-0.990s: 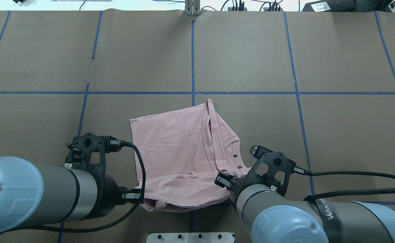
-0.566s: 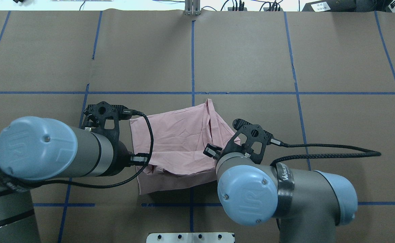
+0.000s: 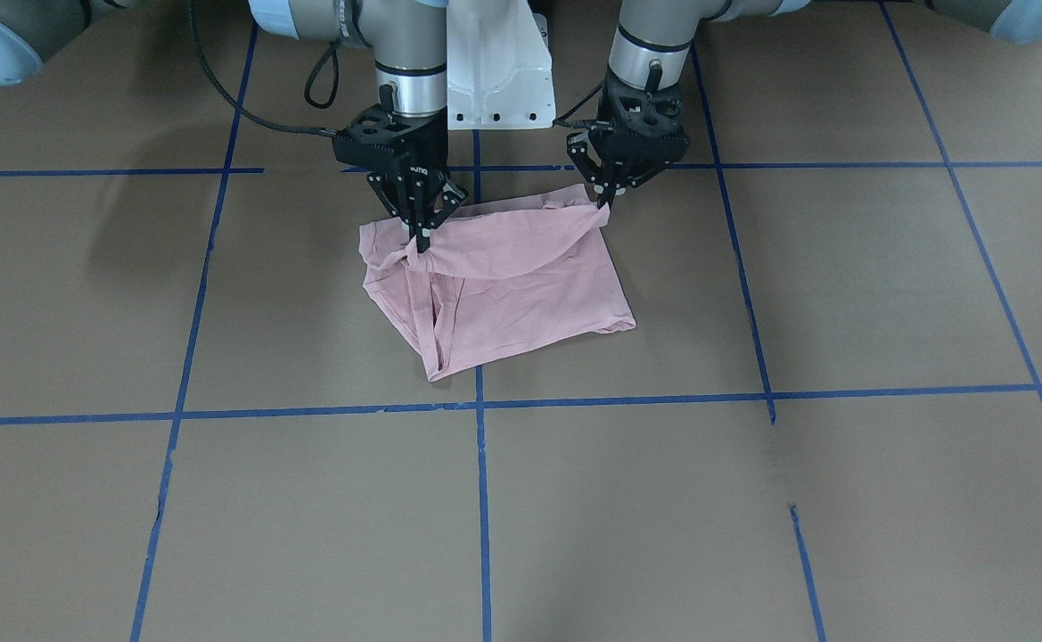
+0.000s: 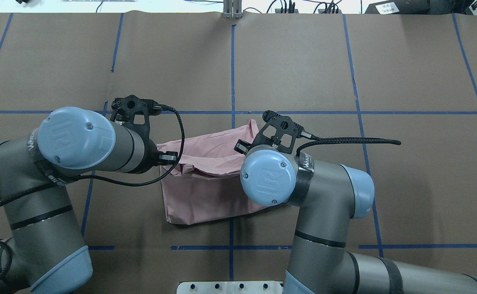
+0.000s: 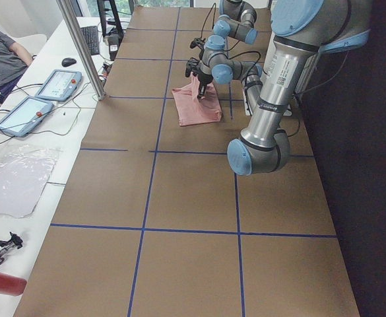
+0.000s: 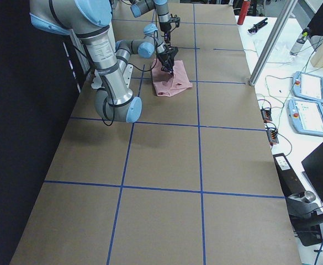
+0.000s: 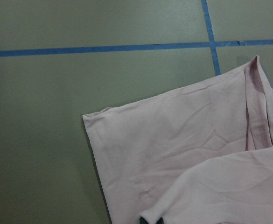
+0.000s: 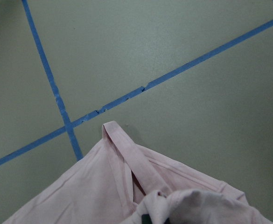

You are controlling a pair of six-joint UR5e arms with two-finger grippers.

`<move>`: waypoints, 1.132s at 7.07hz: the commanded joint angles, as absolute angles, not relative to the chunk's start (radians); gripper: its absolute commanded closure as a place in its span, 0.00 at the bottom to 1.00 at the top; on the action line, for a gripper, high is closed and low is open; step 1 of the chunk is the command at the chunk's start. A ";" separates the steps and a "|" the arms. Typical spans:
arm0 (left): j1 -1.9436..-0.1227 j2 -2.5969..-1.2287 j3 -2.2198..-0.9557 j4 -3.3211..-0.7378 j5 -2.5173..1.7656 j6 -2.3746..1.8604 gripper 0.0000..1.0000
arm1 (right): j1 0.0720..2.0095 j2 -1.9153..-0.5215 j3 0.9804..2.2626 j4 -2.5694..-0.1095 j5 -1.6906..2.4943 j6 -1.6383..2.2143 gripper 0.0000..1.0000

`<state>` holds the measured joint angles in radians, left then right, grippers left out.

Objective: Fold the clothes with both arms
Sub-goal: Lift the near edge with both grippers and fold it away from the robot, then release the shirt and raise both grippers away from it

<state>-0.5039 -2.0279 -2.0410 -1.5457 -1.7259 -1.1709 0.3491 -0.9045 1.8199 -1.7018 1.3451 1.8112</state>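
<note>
The pale pink T-shirt (image 3: 521, 285) lies partly folded on the brown paper, print hidden; it also shows in the overhead view (image 4: 205, 200). My left gripper (image 3: 607, 203) is shut on one corner of the shirt's robot-side edge and holds it lifted. My right gripper (image 3: 420, 242) is shut on the other corner, bunched cloth hanging from it. The lifted edge sags between them over the lower layer. In the overhead view the wrists hide only parts of both grippers. The left wrist view shows the flat lower layer (image 7: 173, 154); the right wrist view shows a sleeve hem (image 8: 122, 154).
The white pedestal base (image 3: 498, 80) stands just behind the shirt on the robot's side. Blue tape lines (image 4: 232, 65) grid the brown paper. A metal post (image 5: 80, 46) and tablets (image 5: 57, 84) are on the operators' bench beyond the table's far edge.
Both arms have moved away from the robot's base, carrying the shirt's near edge down and over toward the far edge. The lower layer now lies uncovered on the robot's side.
</note>
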 commanded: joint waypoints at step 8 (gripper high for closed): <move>-0.761 -2.017 -1.716 -1.865 -1.781 -0.802 0.00 | 0.699 -0.705 1.315 -1.478 1.757 1.381 0.00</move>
